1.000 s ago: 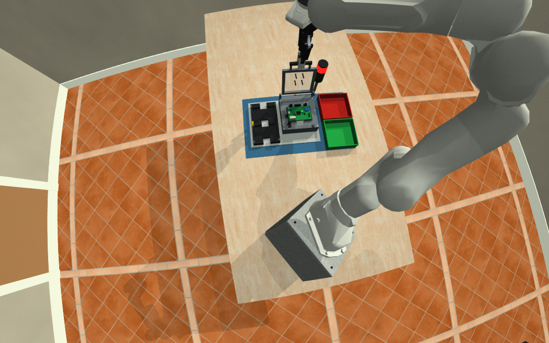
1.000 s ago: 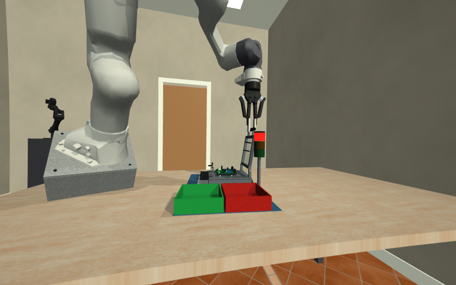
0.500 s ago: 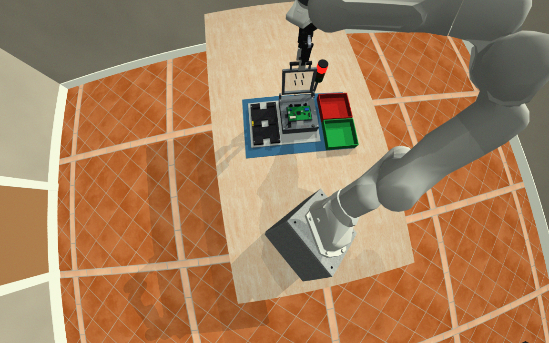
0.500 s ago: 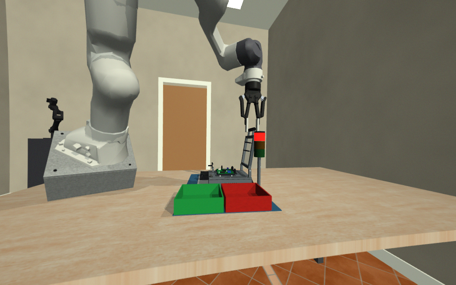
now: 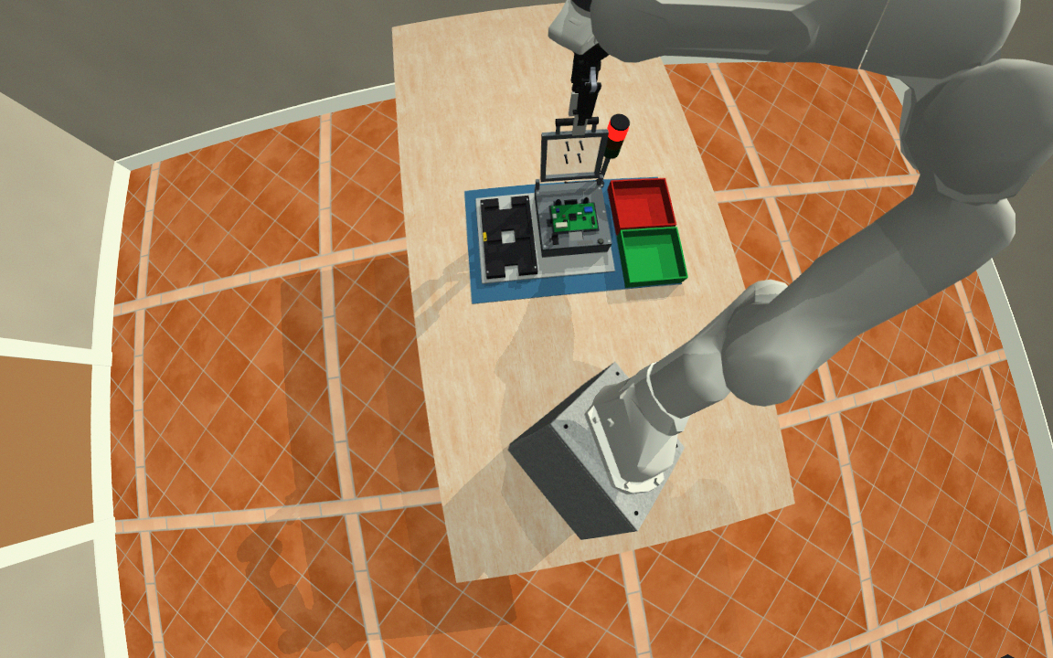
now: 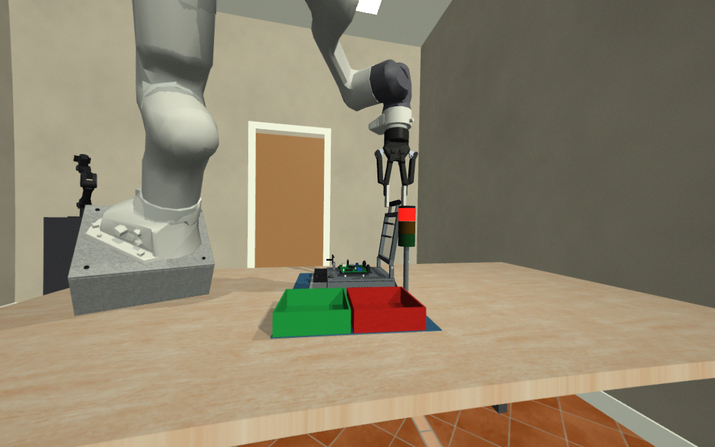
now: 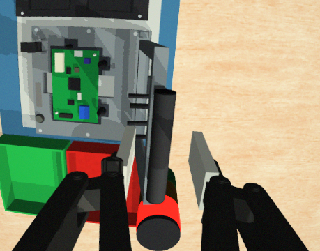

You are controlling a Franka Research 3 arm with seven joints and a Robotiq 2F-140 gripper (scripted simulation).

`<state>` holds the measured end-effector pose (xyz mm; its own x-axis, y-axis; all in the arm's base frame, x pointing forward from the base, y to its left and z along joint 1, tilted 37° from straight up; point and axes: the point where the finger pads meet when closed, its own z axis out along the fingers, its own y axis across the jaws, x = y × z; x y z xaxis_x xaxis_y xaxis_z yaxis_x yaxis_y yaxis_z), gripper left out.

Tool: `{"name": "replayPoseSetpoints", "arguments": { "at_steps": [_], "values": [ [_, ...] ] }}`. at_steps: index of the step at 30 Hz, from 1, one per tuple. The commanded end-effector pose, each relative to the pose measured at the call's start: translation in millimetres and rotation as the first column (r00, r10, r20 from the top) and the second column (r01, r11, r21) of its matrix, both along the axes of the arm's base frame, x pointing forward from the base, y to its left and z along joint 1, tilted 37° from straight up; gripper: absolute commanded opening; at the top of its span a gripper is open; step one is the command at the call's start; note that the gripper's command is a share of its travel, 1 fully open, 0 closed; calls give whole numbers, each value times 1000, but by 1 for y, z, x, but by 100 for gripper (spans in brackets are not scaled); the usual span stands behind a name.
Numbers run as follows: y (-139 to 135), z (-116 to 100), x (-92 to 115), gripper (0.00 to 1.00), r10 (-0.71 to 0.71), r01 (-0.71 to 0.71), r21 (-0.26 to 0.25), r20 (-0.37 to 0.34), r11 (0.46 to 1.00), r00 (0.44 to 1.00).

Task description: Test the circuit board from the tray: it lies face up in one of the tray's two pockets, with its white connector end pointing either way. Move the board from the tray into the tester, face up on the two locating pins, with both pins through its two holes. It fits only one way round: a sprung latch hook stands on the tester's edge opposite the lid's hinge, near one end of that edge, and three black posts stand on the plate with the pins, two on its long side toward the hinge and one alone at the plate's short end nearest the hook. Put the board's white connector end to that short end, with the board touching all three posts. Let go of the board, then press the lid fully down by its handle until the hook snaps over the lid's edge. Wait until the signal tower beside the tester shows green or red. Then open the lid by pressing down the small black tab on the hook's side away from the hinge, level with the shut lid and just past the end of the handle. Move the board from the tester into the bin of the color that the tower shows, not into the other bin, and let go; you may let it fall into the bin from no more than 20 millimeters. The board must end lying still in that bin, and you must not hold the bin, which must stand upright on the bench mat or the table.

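tower shows red, lid is up, board sits in the tester; my end effector, released and empty, must carry it to the red bin.

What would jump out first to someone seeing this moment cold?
The signal tower beside the tester glows red on top. The lid stands raised, and the green circuit board lies on the plate below it. The gripper hangs partly open above the lid's handle, holding nothing, with the red bin and green bin empty at the mat's end.
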<state>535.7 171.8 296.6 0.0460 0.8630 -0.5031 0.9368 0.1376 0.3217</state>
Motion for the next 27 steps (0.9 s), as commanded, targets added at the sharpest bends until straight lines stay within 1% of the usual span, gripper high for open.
{"name": "replayPoseSetpoints", "arguments": {
  "at_steps": [1, 11, 21, 23, 27],
  "values": [
    [-1, 1, 2, 30, 4, -4, -2, 1, 1000, 1000],
    [1, 4, 1, 30, 4, -4, -2, 1, 1000, 1000],
    [14, 25, -8, 30, 4, -4, -2, 1, 1000, 1000],
    [14, 25, -8, 30, 4, -4, -2, 1, 1000, 1000],
    [18, 32, -12, 30, 4, -4, -2, 1, 1000, 1000]
  ]
}}
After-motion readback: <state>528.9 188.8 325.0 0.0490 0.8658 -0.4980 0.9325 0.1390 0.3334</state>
